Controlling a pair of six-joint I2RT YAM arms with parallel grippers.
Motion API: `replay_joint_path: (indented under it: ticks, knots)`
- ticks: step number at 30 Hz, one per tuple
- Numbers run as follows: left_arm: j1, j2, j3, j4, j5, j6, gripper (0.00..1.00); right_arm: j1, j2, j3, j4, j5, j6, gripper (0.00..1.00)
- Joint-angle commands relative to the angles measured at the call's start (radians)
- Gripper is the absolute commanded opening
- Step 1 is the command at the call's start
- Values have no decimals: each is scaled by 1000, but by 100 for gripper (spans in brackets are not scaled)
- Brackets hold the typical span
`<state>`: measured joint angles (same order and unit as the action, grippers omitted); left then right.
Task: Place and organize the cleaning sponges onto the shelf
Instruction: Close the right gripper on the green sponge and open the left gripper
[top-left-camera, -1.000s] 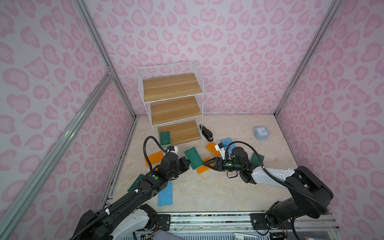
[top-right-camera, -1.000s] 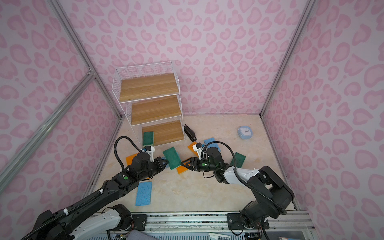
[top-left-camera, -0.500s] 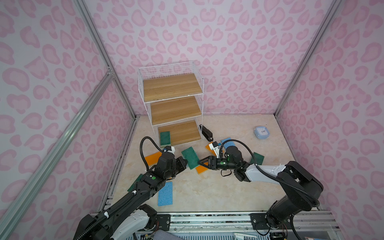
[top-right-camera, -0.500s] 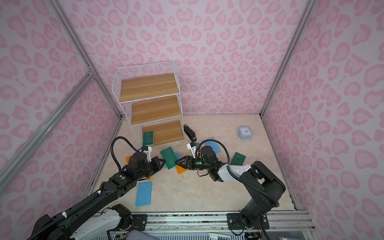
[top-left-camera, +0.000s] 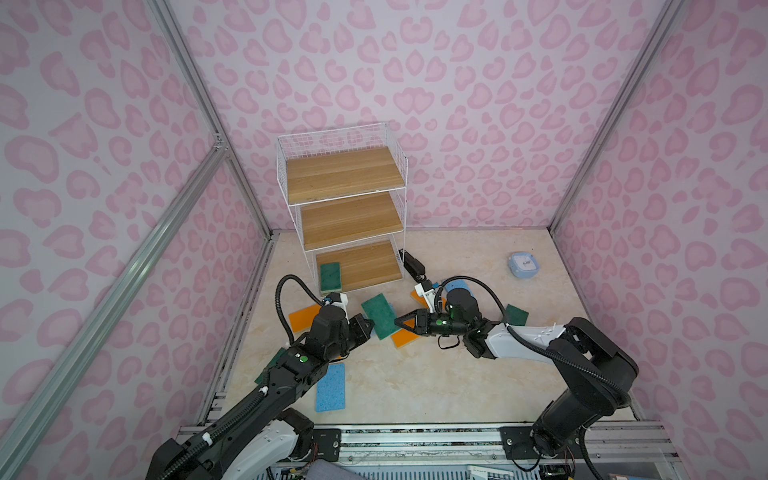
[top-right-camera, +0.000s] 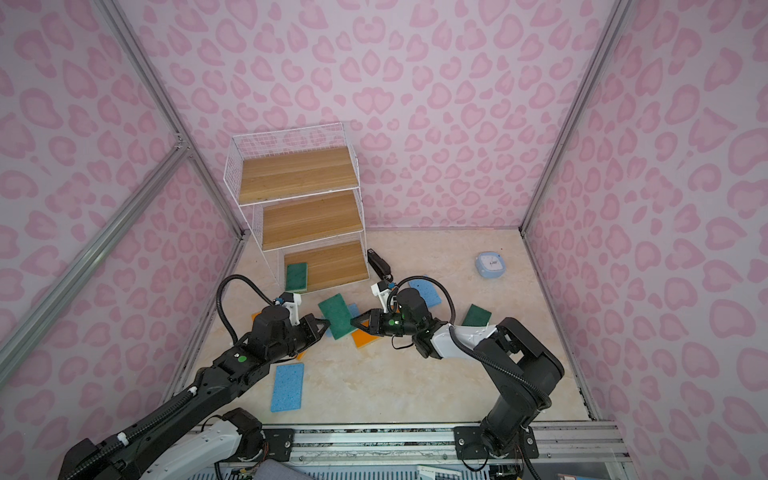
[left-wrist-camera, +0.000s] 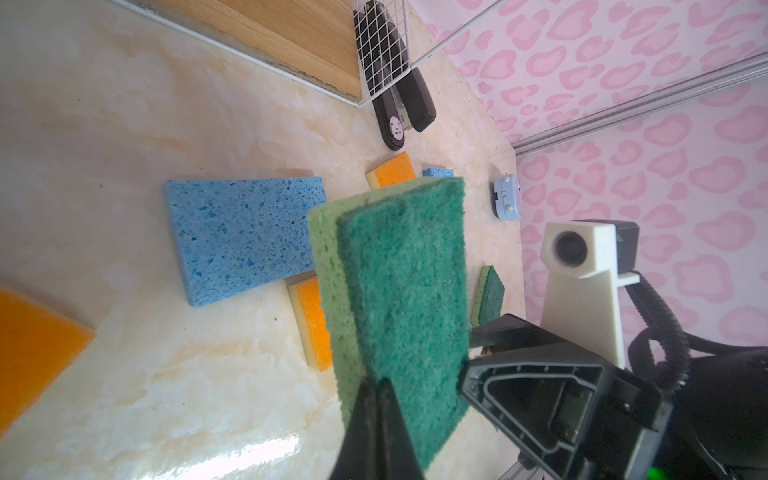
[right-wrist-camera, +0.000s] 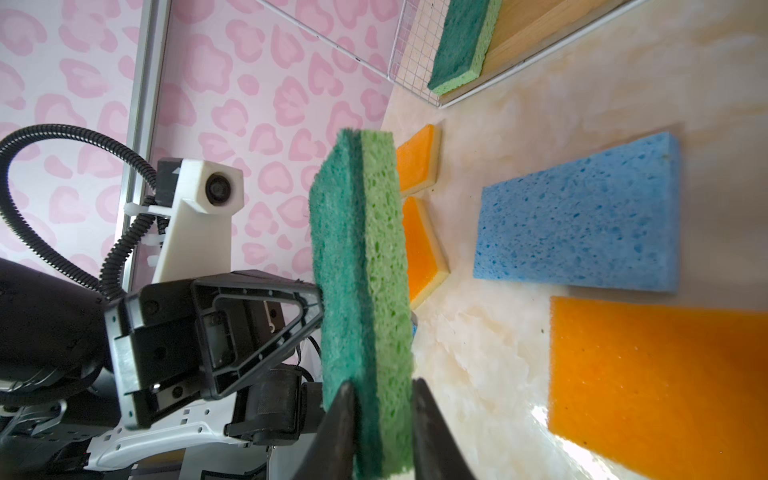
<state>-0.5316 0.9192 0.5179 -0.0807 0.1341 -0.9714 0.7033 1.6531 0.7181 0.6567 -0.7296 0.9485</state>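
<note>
**Operator:** Report the left gripper.

**Technician:** Clamped on the held sponge, gripping it from the left side. In the left wrist view the fingers pinch the green scrub face and the pale underside together.

**Operator:** Right gripper?

**Technician:** Closed on that sponge from the right side. In the right wrist view its fingers press against both faces.

**Operator:** Location of the held sponge?

**Technician:** Raised off the table, left of the table's middle and in front of the shelf. The green face shows in both top views.

**Operator:** Shelf position and load?

**Technician:** The shelf stands at the table's back edge, towards the back left corner. One shelved sponge, green, lies at the front left corner of the bottom board.

**Operator:** Other items?

**Technician:** All on the table:
- A blue sponge lies near the front edge.
- An orange sponge lies under the right gripper.
- A green sponge lies right of the middle.
- The stapler lies just beside the shelf's front right corner.
- The case sits towards the back right corner.
</note>
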Motion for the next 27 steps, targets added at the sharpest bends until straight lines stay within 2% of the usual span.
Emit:
replay_joint_path:
  ticks: [1,6,8,9,13,14,27]
  knots:
    - [4,-1,-4,11,5,-7,4,2,11,4,1,5,-12,12]
    - [6,7,1,16,11,-4,4,3,26,3,21,12,1,0]
    - [7,0,0,8,11,-3,5,3,32,7,22,16,1,0]
    - [7,-4,0,4,11,-3,13,2,34,9,22,16,1,0]
    - [11,-66,-4,-61,-17,16,93,-3,45,19,13,28,-7,0]
    - [12,-86,-4,-86,-35,22,98,-6,52,24,11,32,-8,0]
    - [111,-302,-76,-287,-72,68,98,-15,209,172,-11,101,14,0]
